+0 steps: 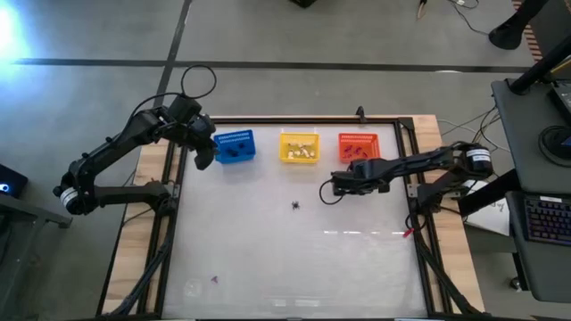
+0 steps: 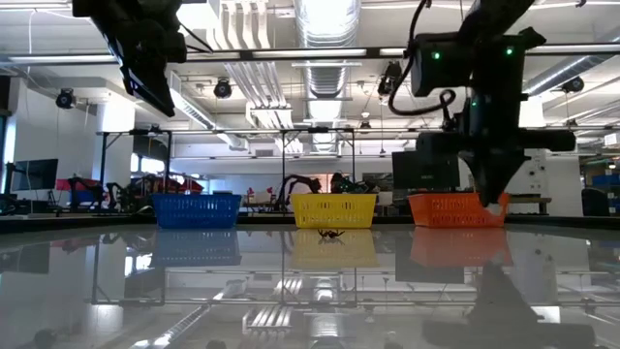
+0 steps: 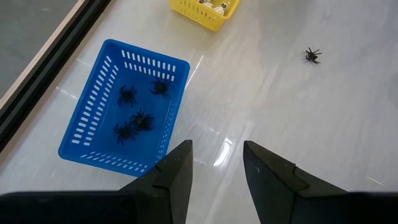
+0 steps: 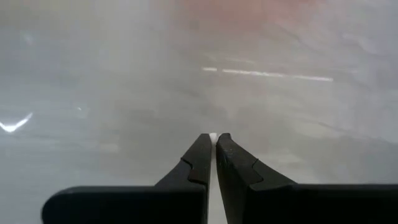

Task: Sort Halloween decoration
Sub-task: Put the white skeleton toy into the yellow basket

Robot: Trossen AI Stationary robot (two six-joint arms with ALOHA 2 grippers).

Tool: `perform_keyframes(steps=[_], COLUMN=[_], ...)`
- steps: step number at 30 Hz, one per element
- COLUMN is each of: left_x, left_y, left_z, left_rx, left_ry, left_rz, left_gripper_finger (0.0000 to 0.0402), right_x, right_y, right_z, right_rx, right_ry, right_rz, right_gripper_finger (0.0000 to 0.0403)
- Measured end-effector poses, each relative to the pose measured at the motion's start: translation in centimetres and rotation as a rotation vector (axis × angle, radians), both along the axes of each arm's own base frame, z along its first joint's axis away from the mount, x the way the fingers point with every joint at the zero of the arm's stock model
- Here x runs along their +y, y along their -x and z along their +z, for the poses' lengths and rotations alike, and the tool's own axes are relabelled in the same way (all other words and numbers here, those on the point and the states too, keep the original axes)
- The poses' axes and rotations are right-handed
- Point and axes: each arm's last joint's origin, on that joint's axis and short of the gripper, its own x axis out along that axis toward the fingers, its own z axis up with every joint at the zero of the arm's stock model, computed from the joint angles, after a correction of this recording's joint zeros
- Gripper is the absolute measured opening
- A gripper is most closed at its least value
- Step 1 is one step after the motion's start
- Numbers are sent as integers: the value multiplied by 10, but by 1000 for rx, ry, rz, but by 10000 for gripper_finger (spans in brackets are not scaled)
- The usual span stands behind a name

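My right gripper (image 4: 212, 140) is shut over the table's middle right (image 1: 328, 189), in front of the orange basket (image 1: 358, 145), with a tiny whitish piece at its tips. My left gripper (image 3: 217, 149) hangs open above the near edge of the blue basket (image 3: 124, 106), touching nothing. Several black spiders (image 3: 134, 121) lie in that basket. The yellow basket (image 1: 300, 147) holds whitish pieces. One black spider (image 1: 295, 205) lies on the table in front of it, and a purple piece (image 1: 214, 279) lies near the front left. My right gripper pinches a tiny whitish piece (image 4: 212, 136) between the very ends of its two fingers; only a sliver of it shows. The fingers point steeply down. In the low view the fingertips (image 2: 496, 197) stand above the tabletop.
The three baskets stand in a row along the far edge: blue (image 2: 197, 208), yellow (image 2: 334, 208), orange (image 2: 455, 208). A dark frame rail (image 1: 303, 119) runs behind them and down both sides. The white tabletop (image 1: 294, 259) stretches toward the near edge.
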Motion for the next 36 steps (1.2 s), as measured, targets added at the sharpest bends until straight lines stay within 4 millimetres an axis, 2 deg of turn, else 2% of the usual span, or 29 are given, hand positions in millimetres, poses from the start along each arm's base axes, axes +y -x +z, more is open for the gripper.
perform_keyframes(steps=[7,12,22,27,36], left_x=[0,0,0,0,0], left_y=[0,0,0,0,0], left_z=[0,0,0,0,0], left_rx=[0,0,-1,0,3], left_ry=[0,0,2,2,2], left_rz=[0,0,4,4,5], left_gripper_finger=[125,125,125,125,125], right_x=[-3,-11,-53,-76,-106], right_y=[-10,-29,-55,-66,-99], right_z=[15,31,68,71,55], right_rx=[-67,-188,-355,-354,-292], right_ry=[72,155,325,323,282], right_rz=[41,91,194,246,376], right_gripper_finger=[11,12,13,13,13])
